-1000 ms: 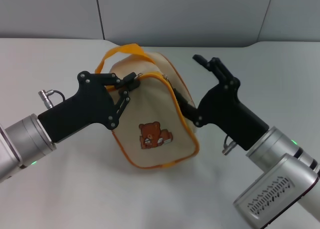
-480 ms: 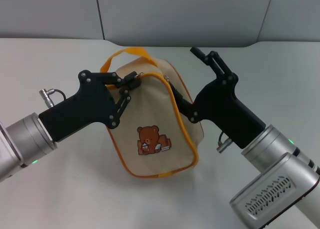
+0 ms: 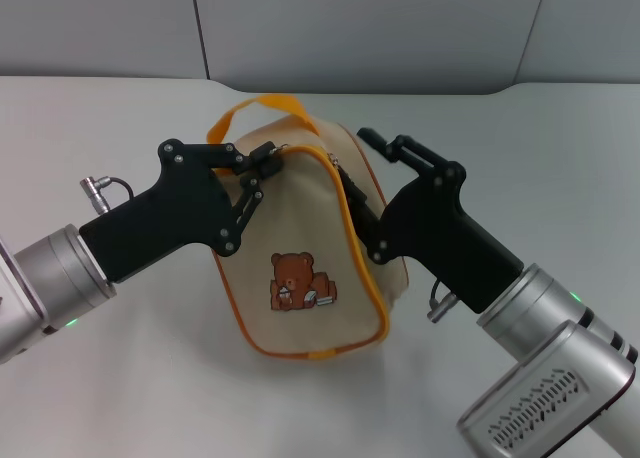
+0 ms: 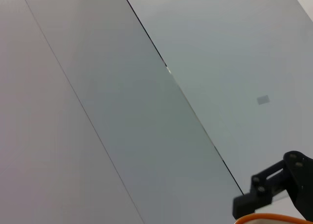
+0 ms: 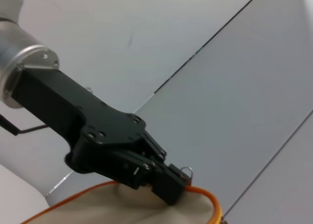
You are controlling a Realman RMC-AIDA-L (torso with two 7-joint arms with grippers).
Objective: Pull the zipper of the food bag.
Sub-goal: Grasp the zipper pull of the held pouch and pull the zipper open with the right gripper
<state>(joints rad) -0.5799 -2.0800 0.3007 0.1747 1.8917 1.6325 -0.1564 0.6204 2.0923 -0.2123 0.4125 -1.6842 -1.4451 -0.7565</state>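
At the upper corner of the food bag (image 3: 315, 243), the left gripper (image 3: 268, 164) is clenched on the end of the orange zipper (image 3: 343, 213), its black fingertips pinched together over the fabric edge. The right wrist view shows the same grasp from the other side: the left gripper (image 5: 168, 182) bites the orange piping, and a small silver ring of the pull tab (image 5: 187, 172) stands up just beside its tip. From that grip the left arm runs back and down toward the robot's left, ending in a silver cuff.

Across the bag's top from the left gripper, the right gripper (image 3: 360, 173) reaches in from the robot's right. One finger (image 3: 400, 148) hangs in the air just right of the bag's right edge, and the other presses against the bag's right side next to the zipper track. The fingers look spread, straddling that edge of the bag; they do not pinch anything, and whether they are closing cannot be made out.

Between the two grippers the beige bag stands on the white table (image 3: 120, 378), tilted, with its brown bear print (image 3: 298, 282) facing the camera below the left gripper. The orange loop handle (image 3: 260, 110) arches up behind the left gripper's fingertips, beyond the bag's top. A grey panelled wall (image 3: 350, 28) rises beyond the table.
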